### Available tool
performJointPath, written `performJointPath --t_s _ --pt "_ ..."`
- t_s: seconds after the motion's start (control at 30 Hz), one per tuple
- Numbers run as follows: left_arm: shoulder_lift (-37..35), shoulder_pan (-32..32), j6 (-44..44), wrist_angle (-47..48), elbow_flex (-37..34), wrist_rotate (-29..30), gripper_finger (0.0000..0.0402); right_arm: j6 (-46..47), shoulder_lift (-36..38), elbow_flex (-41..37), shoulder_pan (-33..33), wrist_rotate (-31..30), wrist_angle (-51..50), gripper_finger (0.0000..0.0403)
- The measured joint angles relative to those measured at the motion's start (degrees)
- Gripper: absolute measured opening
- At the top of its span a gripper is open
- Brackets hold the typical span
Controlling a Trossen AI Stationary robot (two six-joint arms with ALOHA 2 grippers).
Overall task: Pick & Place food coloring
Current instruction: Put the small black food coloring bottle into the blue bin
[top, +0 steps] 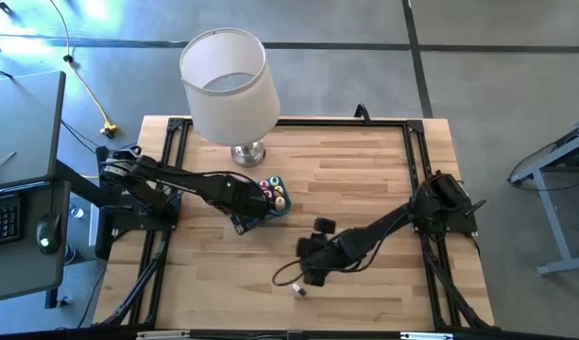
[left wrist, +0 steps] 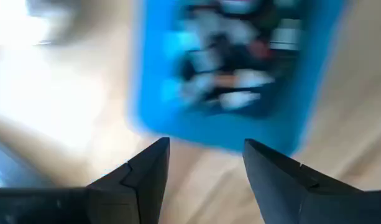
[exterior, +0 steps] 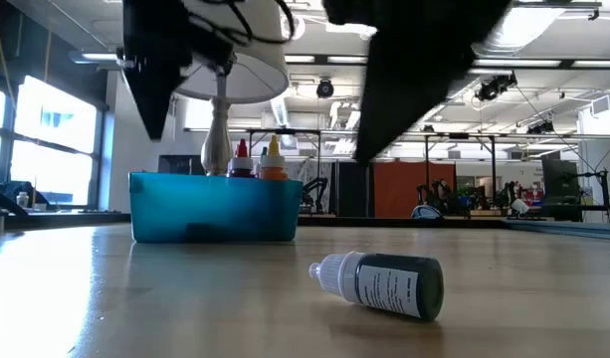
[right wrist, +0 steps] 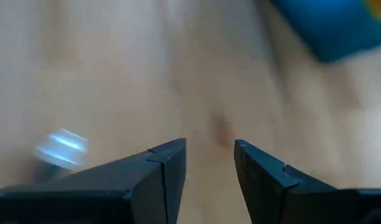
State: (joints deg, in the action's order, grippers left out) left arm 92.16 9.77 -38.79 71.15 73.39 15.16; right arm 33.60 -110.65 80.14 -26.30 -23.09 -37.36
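A dark food coloring bottle [exterior: 389,284] with a white cap lies on its side on the wood, also seen in the high view [top: 297,291]. Several more bottles [top: 274,195] stand in the blue tray [exterior: 213,209]; a red cap and an orange one [exterior: 273,159] stick up over its wall. My left gripper [left wrist: 206,146] is open and hovers just short of the tray [left wrist: 178,118], touching nothing. My right gripper [right wrist: 209,144] is open above the table, with the lying bottle's white cap [right wrist: 63,148] off to one side of its fingers.
A table lamp with a white shade [top: 225,80] stands on its metal base [top: 249,152] at the far edge, just behind the tray. A black frame [top: 417,161] runs round the tabletop. Bare wood lies between the tray and the right arm's base [top: 445,203].
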Motion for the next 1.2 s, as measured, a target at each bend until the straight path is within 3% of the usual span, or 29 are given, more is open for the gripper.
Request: performJointPath --t_s 0.17,0.27,0.37,0.5,0.9,1.2 --pt "-1.3 4.6 -9.4 18.9 10.0 14.3 0.0200 -0.1 0.0 1.1 -0.4 13.8 14.3 0.0126" --pt "-5.0 8.0 -8.2 16.9 11.6 17.8 0.0200 0.8 -0.1 1.2 -2.4 18.6 21.4 0.0115" --pt "-9.0 10.4 -7.2 16.7 12.3 19.7 0.0200 3.7 -0.1 2.9 -4.1 17.5 22.0 0.0099" --pt "-12.4 12.9 -10.5 18.7 12.1 24.2 0.0200 3.9 -0.2 3.5 -6.6 9.4 20.5 0.0081" --pt "-14.7 18.9 -18.6 18.0 9.5 23.0 0.0200 13.8 -1.6 3.4 -9.1 7.8 18.7 0.0116" --pt "-14.3 23.4 -22.2 11.3 4.6 19.7 0.0200 3.2 -1.6 3.4 -8.9 10.1 18.4 0.0113"
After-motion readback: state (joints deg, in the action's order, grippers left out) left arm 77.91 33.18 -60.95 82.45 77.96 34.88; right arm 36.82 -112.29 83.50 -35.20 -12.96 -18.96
